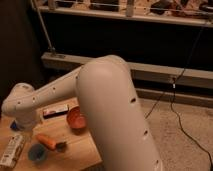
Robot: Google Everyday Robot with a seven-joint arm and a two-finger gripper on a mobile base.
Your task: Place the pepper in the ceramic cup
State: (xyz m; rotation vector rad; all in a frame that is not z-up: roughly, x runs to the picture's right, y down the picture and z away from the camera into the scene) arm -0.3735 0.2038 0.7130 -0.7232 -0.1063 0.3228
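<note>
Basically at step zero of the job. Seeing the pepper (46, 141) lying flat on the wooden table (75, 144), dark stem end toward 4 o'clock, loose and not inside anything. Seeing the ceramic cup (37, 152) upright just beside it at 7 o'clock, blue, apparently empty. Placing the gripper (26, 131) under the wrist at the far end of the big white arm (110, 115), low over the table's left side, close to the pepper's orange tip from 10 o'clock; can't tell whether touching. Reading the jaws as spread wide with nothing clamped. Also noting an orange-red bowl (76, 119) at 1 o'clock of the pepper, apart from it, a flat wrapped bar (55, 110) at 10 o'clock of that bowl, and a pale box (12, 150) at 9 o'clock of the cup near the table edge. Done so far: nothing beyond a hover near the pepper, judging by the layout. Left: close on the pepper, lift, shift a short way toward 7 o'clock, drop into the cup. Expecting a tight fit, given similar pepper length and cup width, so probably best tipped nose-down. Worth watching the cup during the grasp, sitting near enough to get nudged.
</note>
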